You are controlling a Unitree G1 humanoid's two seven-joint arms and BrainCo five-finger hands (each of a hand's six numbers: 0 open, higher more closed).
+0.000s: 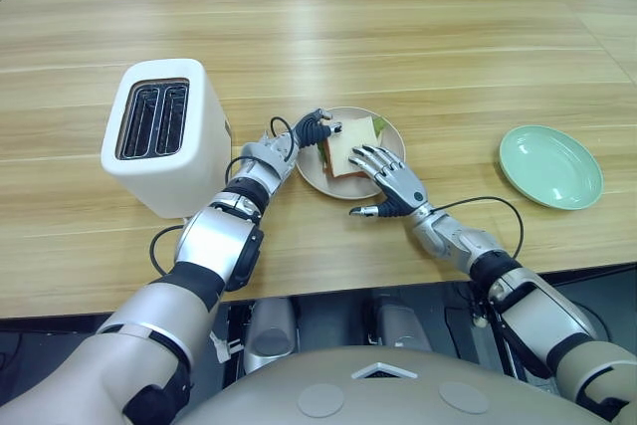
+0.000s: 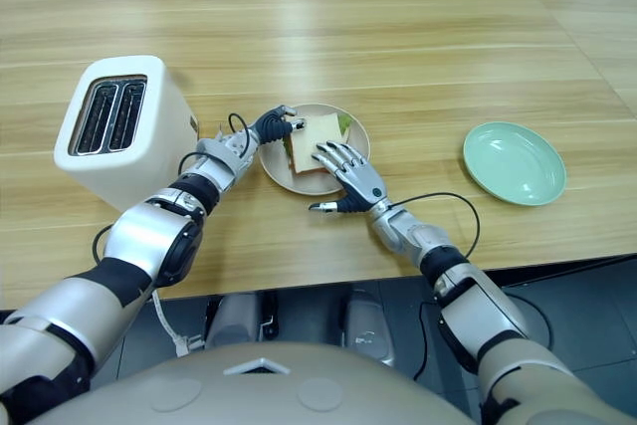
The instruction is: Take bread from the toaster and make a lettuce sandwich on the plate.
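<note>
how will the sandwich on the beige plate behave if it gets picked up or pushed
Probably soft and light: the sandwich looks like thin stacked slices, so it may sag if lifted by one edge. The layers look loose, with lettuce poking out at a corner, so a push could slide the top slice off.

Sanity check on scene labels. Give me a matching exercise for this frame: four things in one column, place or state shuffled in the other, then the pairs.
1 white boxy toaster
2 beige round plate
3 pale green round plate
4 green lettuce leaf

A alone, far to the robot's right
B peeking from under the white bread slice
C at the robot's left, slots facing up
D between left hand and right hand, carrying that bread slice

Pairs: 1-C, 2-D, 3-A, 4-B
</note>
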